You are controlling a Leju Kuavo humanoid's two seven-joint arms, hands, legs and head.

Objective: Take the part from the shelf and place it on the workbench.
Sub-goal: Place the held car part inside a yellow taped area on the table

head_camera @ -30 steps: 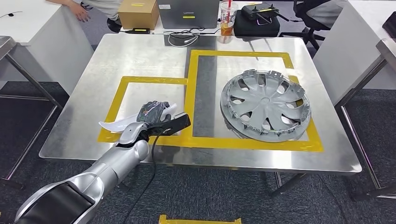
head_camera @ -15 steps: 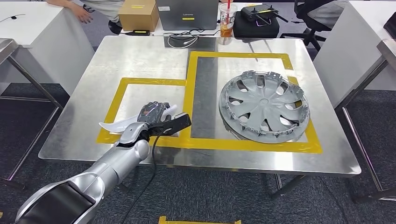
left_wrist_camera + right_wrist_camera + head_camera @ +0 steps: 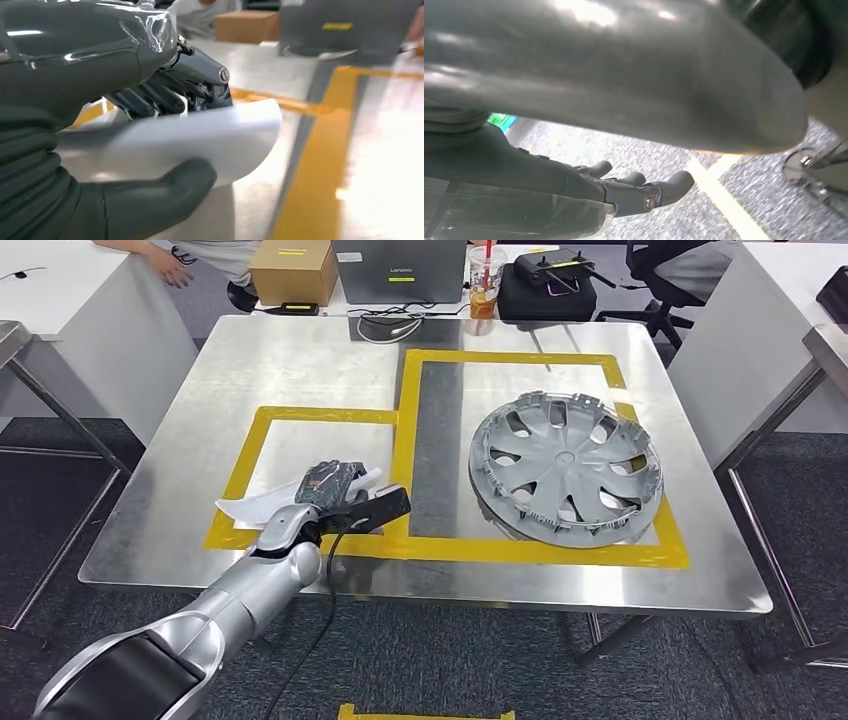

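My left hand (image 3: 332,488) holds a white curved plastic part (image 3: 256,504) low over the steel workbench (image 3: 300,360), inside the left yellow-taped square (image 3: 250,440). From the left wrist camera the part (image 3: 200,140) lies between the thumb below and the dark fingers (image 3: 165,95) above. My right hand (image 3: 624,192) hangs beside my body over the grey floor, fingers loosely apart and holding nothing.
A grey wheel cover (image 3: 565,465) lies in the right taped zone. A cardboard box (image 3: 293,270), a laptop (image 3: 400,262), a drink cup (image 3: 485,275) and a black case (image 3: 555,285) stand along the far edge. A person's arm (image 3: 150,255) rests at the far left table.
The left hand has lowered the white part slightly toward the tabletop and shifted a little right. The view itself has drifted a bit.
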